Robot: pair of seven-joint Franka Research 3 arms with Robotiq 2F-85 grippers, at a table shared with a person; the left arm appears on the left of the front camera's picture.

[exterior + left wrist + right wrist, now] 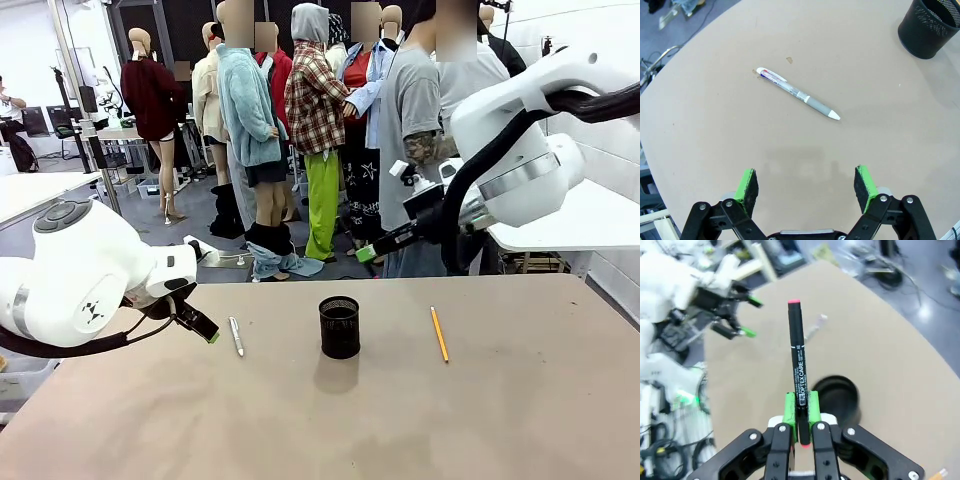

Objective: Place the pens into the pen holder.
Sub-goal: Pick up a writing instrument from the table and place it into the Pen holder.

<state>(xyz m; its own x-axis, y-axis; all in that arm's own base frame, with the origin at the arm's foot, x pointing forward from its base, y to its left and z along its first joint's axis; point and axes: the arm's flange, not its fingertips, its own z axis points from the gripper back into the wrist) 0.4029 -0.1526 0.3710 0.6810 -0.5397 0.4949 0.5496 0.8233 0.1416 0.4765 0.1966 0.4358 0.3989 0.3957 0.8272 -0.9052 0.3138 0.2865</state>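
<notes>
At far left, low over the beige table [520, 420], the left gripper [207, 332], black with two green pads [747, 182], spread wide, nothing between them. Just to its right, lying flat on the table, not touched, a silver-grey ballpoint pen [236, 336] with a clear upper barrel. In the middle, standing upright and apart from that pen, the small black wire-mesh cylindrical pen holder [340, 327]. Further right, flat on the table and well apart from the holder, a thin orange-yellow pencil [439, 334]. Higher up, raised near the far edge, the right gripper [366, 254], closed narrow on a dark marker pen with pink ends [796, 350], pinched near its lower end; in the right wrist view, the holder's open mouth just behind it.
</notes>
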